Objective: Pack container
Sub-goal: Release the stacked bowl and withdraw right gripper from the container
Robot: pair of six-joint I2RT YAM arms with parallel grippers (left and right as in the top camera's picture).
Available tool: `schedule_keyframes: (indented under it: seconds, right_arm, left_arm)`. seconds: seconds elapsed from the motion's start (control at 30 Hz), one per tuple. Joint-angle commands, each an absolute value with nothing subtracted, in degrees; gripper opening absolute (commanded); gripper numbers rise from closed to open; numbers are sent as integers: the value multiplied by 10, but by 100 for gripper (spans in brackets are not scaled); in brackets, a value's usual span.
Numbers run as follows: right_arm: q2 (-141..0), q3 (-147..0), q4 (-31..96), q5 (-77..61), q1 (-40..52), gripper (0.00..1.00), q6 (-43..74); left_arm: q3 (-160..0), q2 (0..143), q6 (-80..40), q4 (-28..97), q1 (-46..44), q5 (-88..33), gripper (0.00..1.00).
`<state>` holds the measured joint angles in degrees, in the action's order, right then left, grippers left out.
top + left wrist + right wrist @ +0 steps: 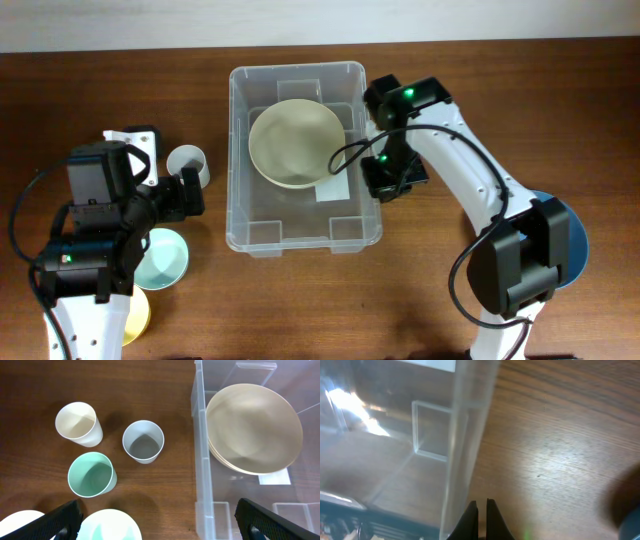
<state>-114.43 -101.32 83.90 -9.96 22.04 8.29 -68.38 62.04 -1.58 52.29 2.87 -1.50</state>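
Note:
The container (237, 150), a large clear bin, stands at the table's middle with stacked beige bowls (297, 142) inside and a white label (335, 188) on its base. My right gripper (388, 182) hangs just outside the bin's right wall. In the right wrist view its fingers (482, 510) are shut with nothing between them, beside the clear wall (465, 435). My left gripper (192, 195) sits left of the bin, open wide and empty. In the left wrist view its fingers (60, 521) spread over dish rims and the container's corner (201, 460).
Left of the bin stand a cream cup (77, 422), a grey cup (143, 441) and a mint cup (91, 474). A pale mint bowl (163, 257) and a yellow dish (137, 318) lie under the left arm. A blue plate (575, 240) lies under the right arm.

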Motion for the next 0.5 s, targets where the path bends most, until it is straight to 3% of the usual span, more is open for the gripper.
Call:
schedule_keyframes:
  seconds: [0.0,0.17,0.33,0.47]
  right_arm:
    - [-1145,-1010,838,-118,229,4,73]
    - [-1145,-1010,827,-100,211,4,76]
    - [-1137,-1031,797,8,147,6,132]
    - [-1093,-1076,785,88,64,14,192]
  left_arm:
    - [-697,621,-21,521,30,-11,100]
    - [-697,621,-21,521,30,-11,100]
    - [-697,621,-21,521,30,-11,100]
    - [-697,621,-21,521,30,-11,100]
